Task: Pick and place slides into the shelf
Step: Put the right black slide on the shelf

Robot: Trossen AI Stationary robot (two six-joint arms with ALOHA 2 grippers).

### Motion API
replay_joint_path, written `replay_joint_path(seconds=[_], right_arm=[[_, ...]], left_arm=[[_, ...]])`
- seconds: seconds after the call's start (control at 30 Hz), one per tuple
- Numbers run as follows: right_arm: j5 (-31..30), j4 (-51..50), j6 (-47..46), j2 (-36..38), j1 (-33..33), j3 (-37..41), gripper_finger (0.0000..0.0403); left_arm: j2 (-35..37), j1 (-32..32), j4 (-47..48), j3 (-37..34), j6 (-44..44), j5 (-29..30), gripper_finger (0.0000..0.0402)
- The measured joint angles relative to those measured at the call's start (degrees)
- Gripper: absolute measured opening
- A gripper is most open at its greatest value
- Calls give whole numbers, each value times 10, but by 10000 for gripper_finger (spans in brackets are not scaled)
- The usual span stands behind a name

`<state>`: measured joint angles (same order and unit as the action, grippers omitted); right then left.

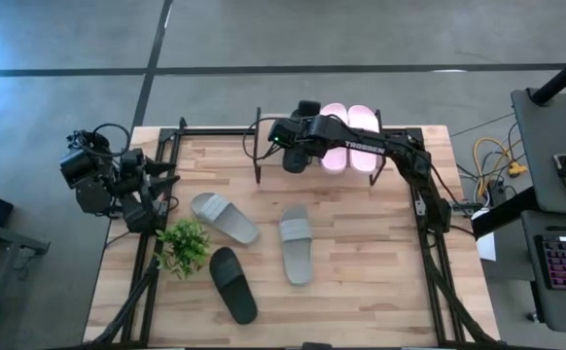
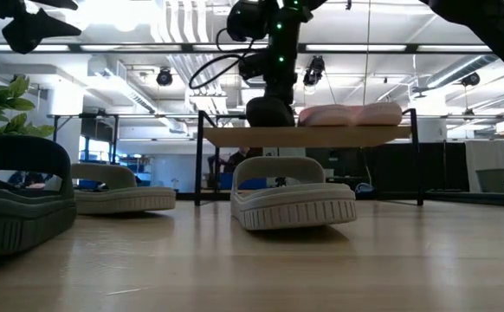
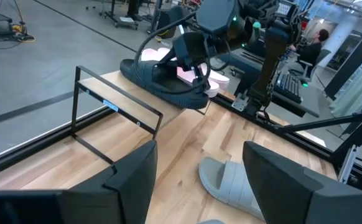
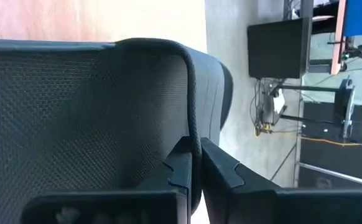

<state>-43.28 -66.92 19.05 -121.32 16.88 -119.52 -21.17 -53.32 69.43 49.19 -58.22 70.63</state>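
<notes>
Currently the step in hand appears to be placing a black slide on the shelf. Nearest the front edge of the table lies the other black slide (image 1: 232, 285), not yet picked. Beyond it lie two grey slides (image 1: 297, 245) (image 1: 224, 217), well apart, with a small plant (image 1: 184, 245) just beside the left one. The left gripper (image 1: 157, 185) waits at the table's left edge, jaws part open and empty.

At the far edge stands the shelf (image 2: 313, 136). The pink pair (image 1: 361, 122) rests on its top board. The right gripper (image 4: 194, 163) is pinched narrow on the strap edge of the held black slide (image 3: 162, 78), at the shelf's left end beside the pink pair. Whether the sole already touches the board cannot be told.

Procedure, as a judgement:
- Level the sole with the board before lowering; a strap-edge pinch lets the slide swing
- Keep clear of the pink pair, and leave room for the matching black slide
- Release only once the sole bears fully on the board; an overhanging heel may tip off
- Withdraw straight up, so the fingers do not drag the strap

Legible writing: "TROSSEN" (image 1: 364, 146) on the right arm. A blue label (image 3: 109, 104) on the shelf rail is too small to read
</notes>
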Motion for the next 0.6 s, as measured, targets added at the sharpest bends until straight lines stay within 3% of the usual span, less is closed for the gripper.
replay_joint_path(seconds=[0.27, 0.6], right_arm=[[6, -11, -15, 0, -9, -19, 18], [5, -100, -90, 0, -11, -16, 91]], left_arm=[[0, 0, 0, 0, 0, 0, 223], [0, 0, 0, 0, 0, 0, 223]])
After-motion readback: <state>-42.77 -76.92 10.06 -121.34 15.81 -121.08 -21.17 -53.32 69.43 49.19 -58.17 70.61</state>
